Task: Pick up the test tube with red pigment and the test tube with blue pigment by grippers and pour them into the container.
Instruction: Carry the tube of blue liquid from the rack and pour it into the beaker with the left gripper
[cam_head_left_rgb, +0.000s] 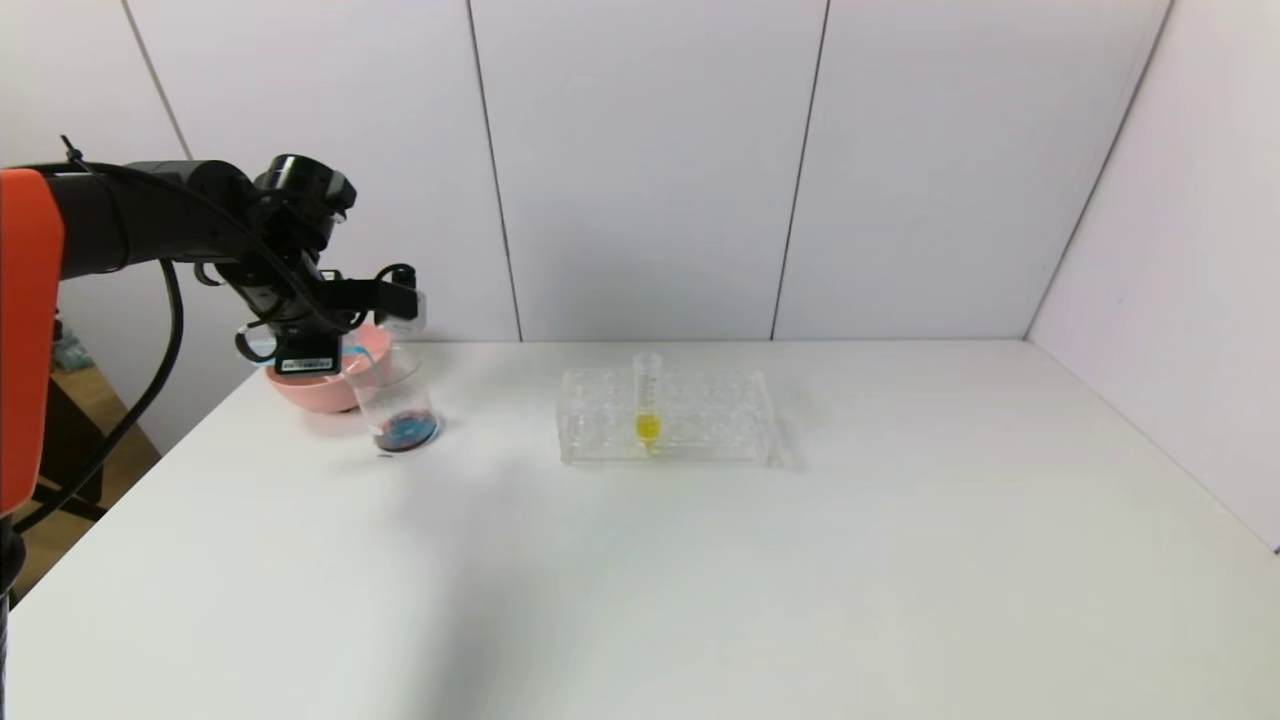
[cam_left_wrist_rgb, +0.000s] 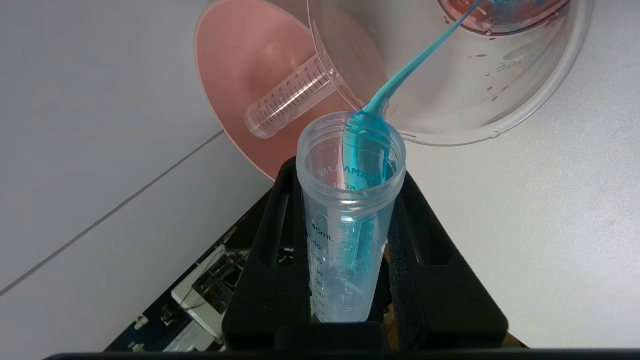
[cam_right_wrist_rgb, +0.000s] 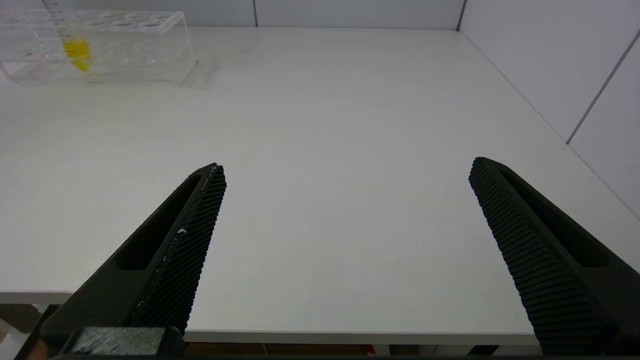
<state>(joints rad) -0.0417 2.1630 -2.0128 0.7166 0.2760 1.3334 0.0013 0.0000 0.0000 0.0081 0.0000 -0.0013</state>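
Blue-pigment test tube (cam_left_wrist_rgb: 350, 220) sits clamped in the left gripper (cam_left_wrist_rgb: 350, 250), tipped over the glass beaker (cam_head_left_rgb: 393, 400) near the table's (cam_head_left_rgb: 700, 560) far left corner, blue liquid streaming in. An empty tube (cam_left_wrist_rgb: 290, 97) lies in the pink bowl (cam_left_wrist_rgb: 240, 75) behind. Right gripper (cam_right_wrist_rgb: 345, 210) hovers spread wide over the table's near right edge.

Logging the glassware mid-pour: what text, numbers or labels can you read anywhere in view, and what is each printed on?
"45mL" and "40": scale on the blue tube clamped in the left gripper.
Embossed, mirrored lettering inside that tube's rim: unreadable.
"30", partly cut off: beaker wall.
Graduation marks on the empty tube in the pink bowl: numbers too small.
Label on the left wrist: blurred.
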